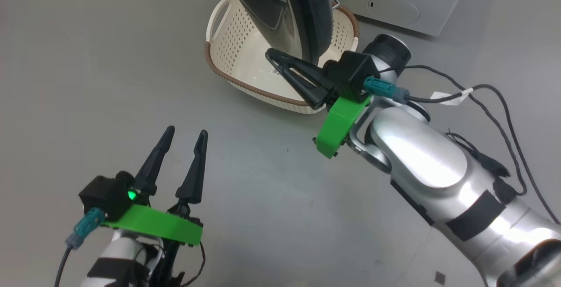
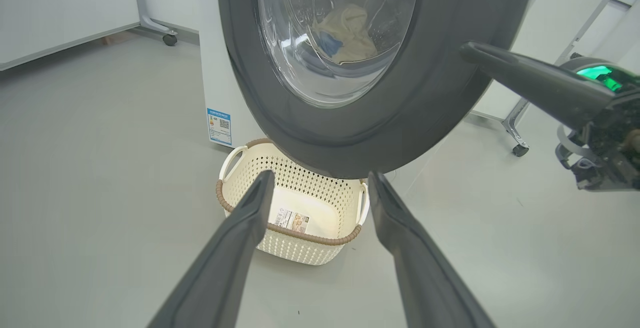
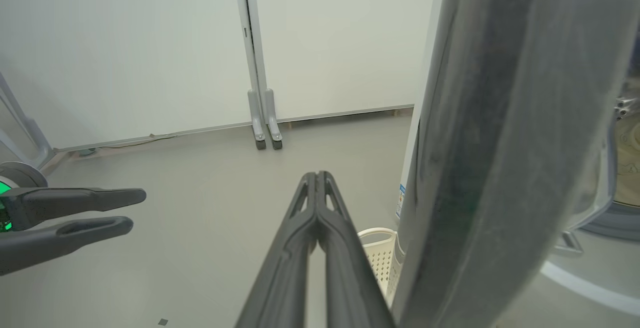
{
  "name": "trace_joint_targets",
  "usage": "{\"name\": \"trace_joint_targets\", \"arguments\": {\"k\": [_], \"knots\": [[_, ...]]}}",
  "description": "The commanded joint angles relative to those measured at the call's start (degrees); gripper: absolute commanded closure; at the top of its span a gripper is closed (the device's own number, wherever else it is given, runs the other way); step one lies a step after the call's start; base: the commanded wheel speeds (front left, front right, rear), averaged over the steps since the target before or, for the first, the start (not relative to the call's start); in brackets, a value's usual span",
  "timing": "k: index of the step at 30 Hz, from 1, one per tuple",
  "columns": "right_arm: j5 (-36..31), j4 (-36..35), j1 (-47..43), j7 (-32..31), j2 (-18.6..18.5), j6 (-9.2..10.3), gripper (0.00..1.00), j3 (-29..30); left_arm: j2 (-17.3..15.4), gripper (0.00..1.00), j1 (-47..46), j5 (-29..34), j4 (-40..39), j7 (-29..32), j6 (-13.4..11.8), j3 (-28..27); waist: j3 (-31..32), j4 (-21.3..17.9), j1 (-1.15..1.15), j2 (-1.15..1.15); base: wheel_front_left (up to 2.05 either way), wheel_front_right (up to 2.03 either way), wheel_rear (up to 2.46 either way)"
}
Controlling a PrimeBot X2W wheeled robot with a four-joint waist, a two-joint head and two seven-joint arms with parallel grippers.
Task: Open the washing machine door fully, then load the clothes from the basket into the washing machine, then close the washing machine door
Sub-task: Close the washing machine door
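Right gripper (image 1: 272, 54), fingers pressed together, sits mid-frame beside the washing machine door (image 1: 313, 11) above the basket (image 1: 232, 37); left gripper (image 1: 186, 132) hangs spread, empty, lower left.

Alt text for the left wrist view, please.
The washing machine door hangs over the basket, whose labelled bottom is bare; the clothes show through the door's glass. The open left hand points at the basket; the shut right hand is by the door's rim.

Cream perforated basket (image 2: 300, 248), brown rim
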State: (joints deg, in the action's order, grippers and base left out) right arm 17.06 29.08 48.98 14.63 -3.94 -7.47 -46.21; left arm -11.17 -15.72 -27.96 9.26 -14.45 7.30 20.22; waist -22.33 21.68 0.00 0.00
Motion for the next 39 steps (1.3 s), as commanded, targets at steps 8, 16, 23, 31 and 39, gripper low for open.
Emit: {"name": "trace_joint_targets", "arguments": {"k": [8, 16, 23, 31, 39], "knots": [[-1.57, 0.92, 2.60, 0.37, 1.06, -0.02, 1.00, 3.58, -0.92, 0.00, -2.96, -0.70, -1.48, -0.55, 0.19, -1.69, -1.66, 0.73, 0.00, 0.00, 0.00, 0.00, 0.00], [-3.60, 2.74, 4.70, 0.37, 1.06, -0.02, 1.00, 7.50, -0.84, 0.00, -3.66, -0.82, -1.44, -0.55, 0.19, -1.71, -3.06, 1.02, 0.00, 0.00, 0.00, 0.00, 0.00], [-5.64, 3.91, 6.19, 0.37, 0.30, -0.02, 1.00, 10.33, -0.67, 0.00, -4.19, -0.90, -1.59, -0.55, 0.19, -1.72, -4.42, 1.16, 0.00, 0.00, 0.00, 0.00, 0.00], [-7.38, 4.62, 8.26, 0.37, -1.74, -0.02, 1.00, 14.62, -0.44, 0.00, -4.90, -1.00, -1.90, -0.55, 0.19, -1.46, -6.37, 1.11, 0.00, 0.00, 0.00, 0.00, 0.00], [-9.06, 6.30, 12.12, 0.37, -3.95, -0.02, 1.00, 18.83, -0.10, 0.00, -6.17, -1.34, -2.19, -0.55, 0.19, -0.71, -8.82, 1.23, 0.00, 0.00, 0.00, 0.00, 0.00]]}}
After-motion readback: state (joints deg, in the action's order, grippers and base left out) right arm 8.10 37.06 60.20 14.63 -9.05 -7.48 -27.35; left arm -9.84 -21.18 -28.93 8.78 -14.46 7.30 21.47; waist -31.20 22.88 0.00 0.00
